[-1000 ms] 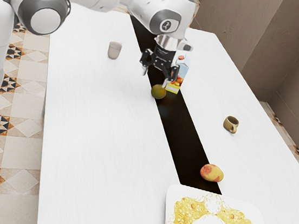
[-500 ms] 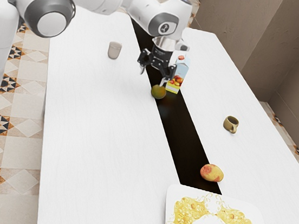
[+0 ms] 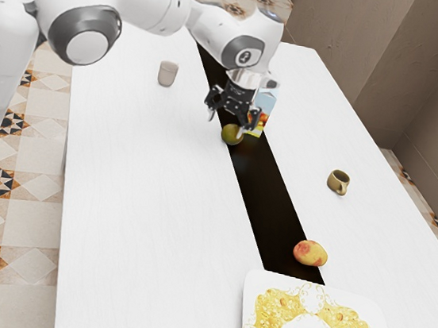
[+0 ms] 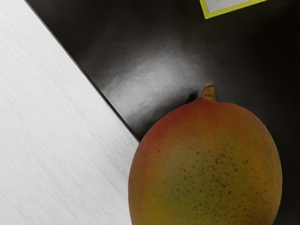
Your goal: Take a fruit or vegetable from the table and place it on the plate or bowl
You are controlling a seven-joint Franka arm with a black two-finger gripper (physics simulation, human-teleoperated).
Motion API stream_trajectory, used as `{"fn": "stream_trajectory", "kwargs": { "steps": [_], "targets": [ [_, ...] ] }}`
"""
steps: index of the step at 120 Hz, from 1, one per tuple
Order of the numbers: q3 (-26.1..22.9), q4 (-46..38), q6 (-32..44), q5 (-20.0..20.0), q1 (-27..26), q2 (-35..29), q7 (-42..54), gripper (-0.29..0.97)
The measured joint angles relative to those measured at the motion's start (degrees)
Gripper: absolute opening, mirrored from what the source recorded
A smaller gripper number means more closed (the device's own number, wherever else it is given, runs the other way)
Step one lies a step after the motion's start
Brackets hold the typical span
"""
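Above the mango, the tool has sunk lower — spread wide, holding nothing.

No legible text on carton

arm: glossy white shells | joints: grey round caps | fingers: black, seemingly short

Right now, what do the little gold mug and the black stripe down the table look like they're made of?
The gold mug looks like metal, maybe brass: yellowish and a bit shiny, though glazed pottery is possible. The black stripe looks like polished stone or lacquered wood: the wrist view shows a soft glare on it.
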Motion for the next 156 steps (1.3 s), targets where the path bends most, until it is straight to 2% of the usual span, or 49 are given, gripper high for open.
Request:
{"fn": "stream_trajectory", "kwargs": {
  "steps": [70,89,114,145,156],
  "targets": [
    [-0.2,1.8,2.0,-2.1,0.1,3.4,0.1,0.67],
    [-0.2,1.8,2.7,-2.6,0.1,4.0,0.1,0.53],
    [0.2,2.5,3.2,-2.3,0.3,4.1,0.4,0.28],
    [0.3,2.8,3.4,-1.7,1.4,3.7,1.0,0.24],
    [0.2,2.8,2.0,-1.6,0.6,0.1,1.3,0.21]
  ]
}}
